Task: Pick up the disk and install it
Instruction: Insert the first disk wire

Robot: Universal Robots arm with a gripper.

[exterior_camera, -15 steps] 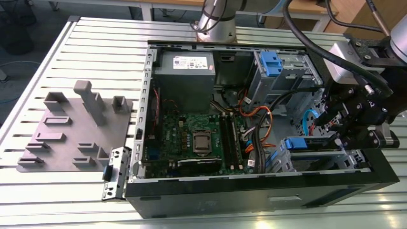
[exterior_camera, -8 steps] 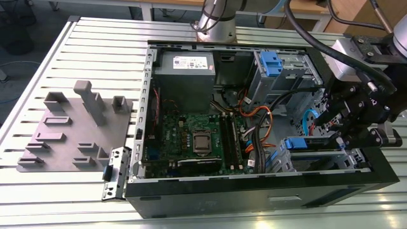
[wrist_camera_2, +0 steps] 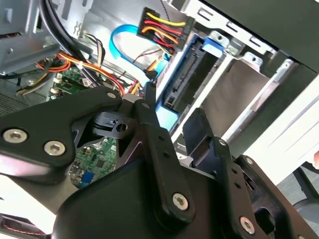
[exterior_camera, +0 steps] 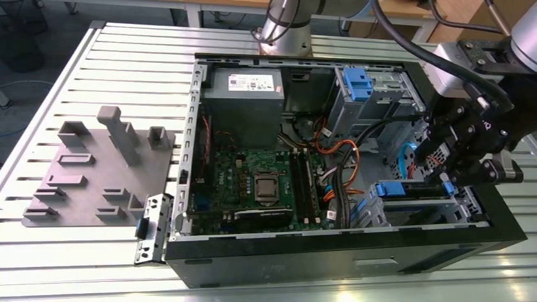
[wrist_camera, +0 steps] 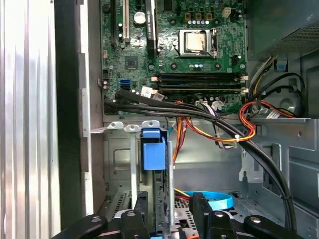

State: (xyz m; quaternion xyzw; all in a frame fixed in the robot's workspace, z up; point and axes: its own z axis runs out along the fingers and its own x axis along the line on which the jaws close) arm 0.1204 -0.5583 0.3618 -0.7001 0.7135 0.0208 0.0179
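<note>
1. the gripper (exterior_camera: 453,179) hangs over the drive cage (exterior_camera: 470,204) at the exterior view's right end of the open pc case (exterior_camera: 336,258), tips down inside the case.
2. the disk (exterior_camera: 396,189) stands on edge in that cage, with its blue carrier frame showing at the end toward the motherboard (exterior_camera: 268,182). it looks slotted into the bay, not lifted; how deep it sits cannot be told.
3. key relation: the disk is right between the jaws. in the first wrist view the disk (wrist_camera: 162,189) is edge-on, a thin slab, with one of the fingers (wrist_camera: 202,211) on each side.
4. long axis: it runs away from the gripper (wrist_camera: 170,211) toward the motherboard, so from right to left across the exterior view. the flat faces look toward the fingers, so the jaws span the thin dimension.
5. jaw state: spread, not clamped. the first wrist view shows a clear gap between one finger and the disk face. the other finger is just beside or touching it, cannot tell which.
6. in the second wrist view the disk (wrist_camera_2: 182,82) shows a black connector edge and pale blue frame between the cage walls, and the gripper (wrist_camera_2: 172,107) tips reach its near end.
7. a power plug (wrist_camera_2: 164,25) with yellow, red and black wires hangs near that connector edge; whether it touches is unclear.
8. judgement: the gripper is roughly lined up with the slab, some sideways offset visible.
</note>
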